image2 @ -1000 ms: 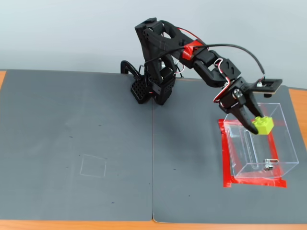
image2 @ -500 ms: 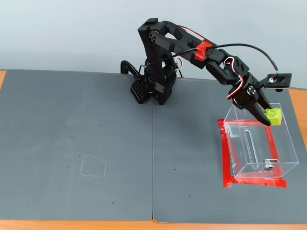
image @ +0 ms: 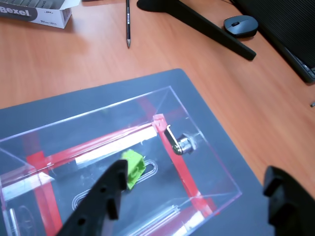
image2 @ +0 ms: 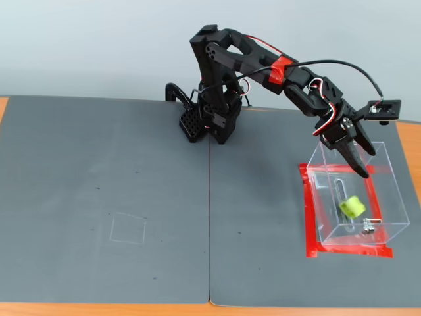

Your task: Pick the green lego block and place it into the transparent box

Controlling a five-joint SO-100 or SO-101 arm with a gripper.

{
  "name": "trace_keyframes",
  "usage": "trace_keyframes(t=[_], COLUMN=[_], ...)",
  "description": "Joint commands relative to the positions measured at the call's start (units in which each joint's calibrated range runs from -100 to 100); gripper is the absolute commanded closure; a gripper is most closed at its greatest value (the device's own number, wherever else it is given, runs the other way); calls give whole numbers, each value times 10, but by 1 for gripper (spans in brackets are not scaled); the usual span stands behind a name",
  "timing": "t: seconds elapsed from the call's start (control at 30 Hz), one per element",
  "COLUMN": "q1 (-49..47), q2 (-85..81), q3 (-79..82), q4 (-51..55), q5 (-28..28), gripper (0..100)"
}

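The green block lies on the floor of the clear box, tilted, near the metal fitting at the box's bottom. The fingers hang above the box's open top, spread wide apart and holding nothing. In the wrist view the block shows just past 1 black finger. The box stands on a grey mat over the desk, framed by red tape.
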Motion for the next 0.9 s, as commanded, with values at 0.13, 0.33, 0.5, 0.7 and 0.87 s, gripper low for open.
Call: trace_keyframes(t=[0.13,0.33,0.5,0.7,0.87], q1=[15,56,97,147,196], q2=[-17,-71,-138,-224,-294], q3=[-25,-9,37,98,158], q4=[1,2,2,1,1], q5=[4,4,4,3,0], gripper=[68,70,82,98,98])
